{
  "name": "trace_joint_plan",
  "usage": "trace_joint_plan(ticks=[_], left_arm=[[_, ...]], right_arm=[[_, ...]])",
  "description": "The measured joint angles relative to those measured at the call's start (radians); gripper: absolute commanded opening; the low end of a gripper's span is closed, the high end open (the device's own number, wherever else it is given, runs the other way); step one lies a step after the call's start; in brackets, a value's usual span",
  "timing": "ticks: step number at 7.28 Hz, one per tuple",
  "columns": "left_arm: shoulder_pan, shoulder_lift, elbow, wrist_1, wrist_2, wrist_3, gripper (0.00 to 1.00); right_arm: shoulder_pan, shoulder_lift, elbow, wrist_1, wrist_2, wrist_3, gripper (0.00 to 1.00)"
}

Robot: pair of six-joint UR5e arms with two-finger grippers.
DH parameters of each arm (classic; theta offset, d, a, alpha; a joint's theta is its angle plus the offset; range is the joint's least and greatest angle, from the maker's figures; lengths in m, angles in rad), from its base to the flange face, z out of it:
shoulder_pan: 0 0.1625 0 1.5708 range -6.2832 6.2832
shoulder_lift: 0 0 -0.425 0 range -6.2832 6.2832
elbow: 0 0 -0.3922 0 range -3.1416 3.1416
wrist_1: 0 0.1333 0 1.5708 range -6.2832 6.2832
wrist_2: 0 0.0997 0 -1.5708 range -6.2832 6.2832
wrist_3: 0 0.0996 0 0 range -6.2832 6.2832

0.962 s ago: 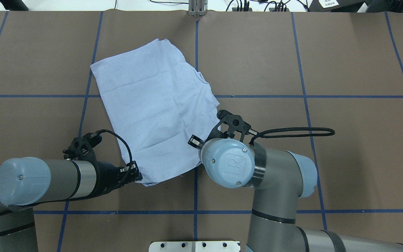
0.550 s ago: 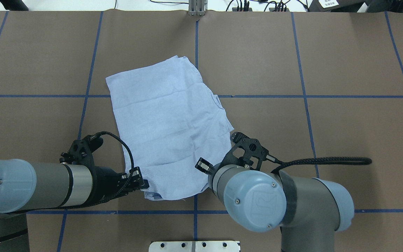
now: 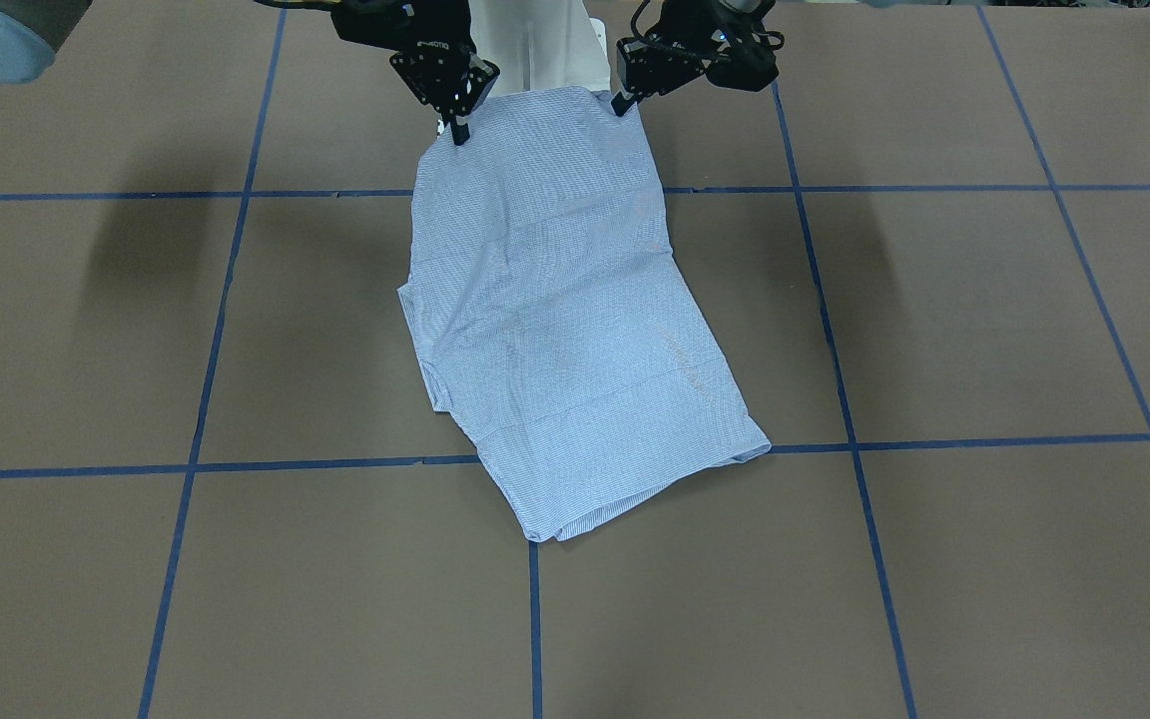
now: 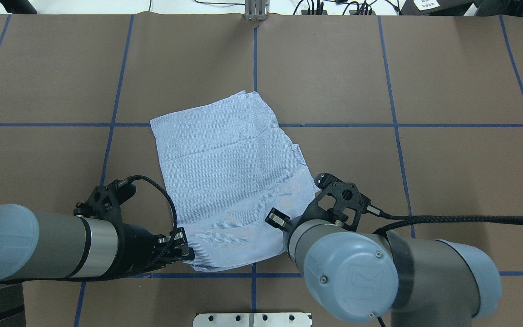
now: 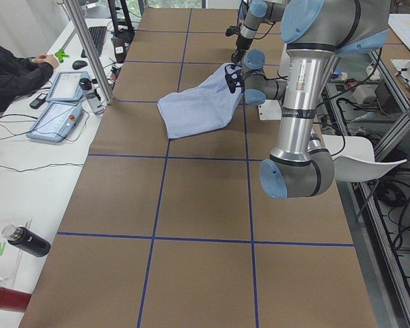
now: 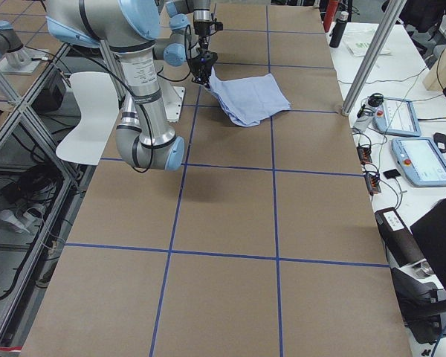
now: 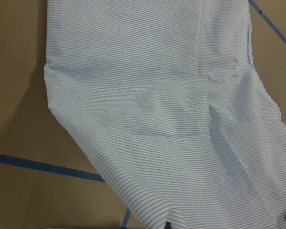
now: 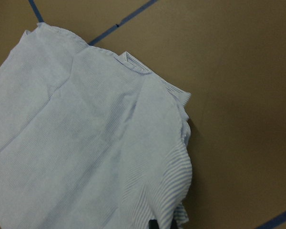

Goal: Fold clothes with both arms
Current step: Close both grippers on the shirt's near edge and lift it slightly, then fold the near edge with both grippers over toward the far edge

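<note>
Shirt of light blue-and-white striped fabric (image 4: pixel 229 177) lies folded mid brown blue-taped tabletop (image 4: pixel 447 81). We see left black two-finger tool (image 3: pixel 620 103) and right black two-finger tool (image 3: pixel 457 135) each pinching robot-side edge, that edge raised.

Overhead: above brown worktop (image 4: pixel 425 68), looking forward-down.
Front: opposite, facing back.
Sides: worktop ends.
Wrists: close; light blue striped shirt (image 7: pixel 157 119) shared.
</note>
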Motion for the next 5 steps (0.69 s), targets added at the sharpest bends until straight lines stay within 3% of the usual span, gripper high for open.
trace_joint_plan(ticks=[3,5], left_arm=[[-0.108,-0.123,0.023,0.214,-0.003,0.076,0.00],[-0.210,-0.208,0.118,0.276,-0.002,0.182,0.00]], right_arm=[[0.126,0.163,-0.233,0.055,0.002,-0.095,0.00],[0.196,0.232,-0.387,0.157,0.006,-0.166,0.00]])
